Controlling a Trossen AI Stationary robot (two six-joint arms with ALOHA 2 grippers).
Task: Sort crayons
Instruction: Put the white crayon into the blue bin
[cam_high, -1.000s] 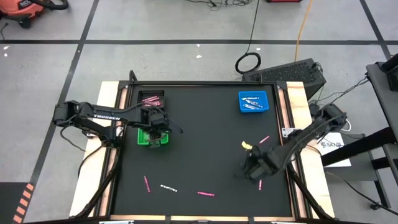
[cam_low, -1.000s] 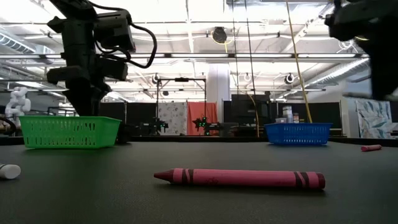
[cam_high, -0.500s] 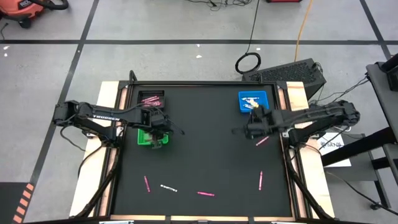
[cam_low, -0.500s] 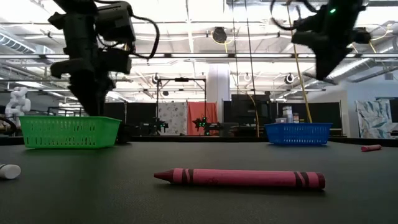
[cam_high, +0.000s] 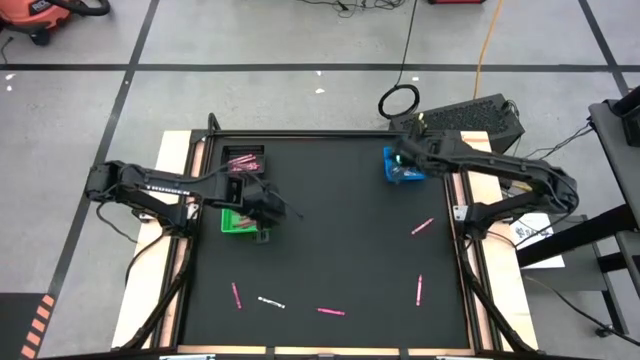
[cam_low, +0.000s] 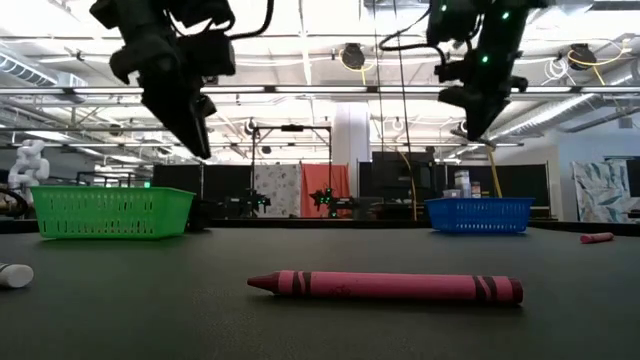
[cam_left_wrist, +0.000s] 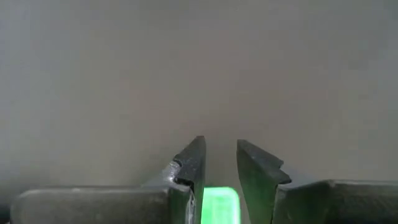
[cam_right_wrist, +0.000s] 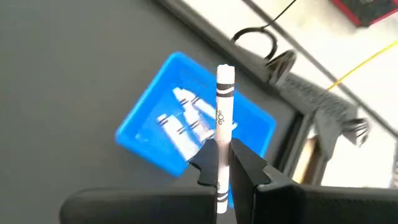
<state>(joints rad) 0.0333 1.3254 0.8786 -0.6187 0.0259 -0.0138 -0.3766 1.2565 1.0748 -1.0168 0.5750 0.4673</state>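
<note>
— Right gripper (cam_right_wrist: 222, 163)?
— Above the blue tray (cam_right_wrist: 140, 134), fingers clamped on a white crayon (cam_right_wrist: 223, 106) standing upright; more white crayons (cam_right_wrist: 186, 121) inside that tray.

— Left gripper (cam_left_wrist: 217, 165)?
— Raised well away from the blue tray, beside the green tray (cam_high: 236, 221); fingers narrowly parted, holding nothing.

— Loose crayons (cam_high: 422, 226)?
— Scattered on the black table (cam_high: 330, 230), nearer the front edge than the blue tray.

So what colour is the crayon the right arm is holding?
White with black bands, clearest in the right wrist view: crayon.
</note>
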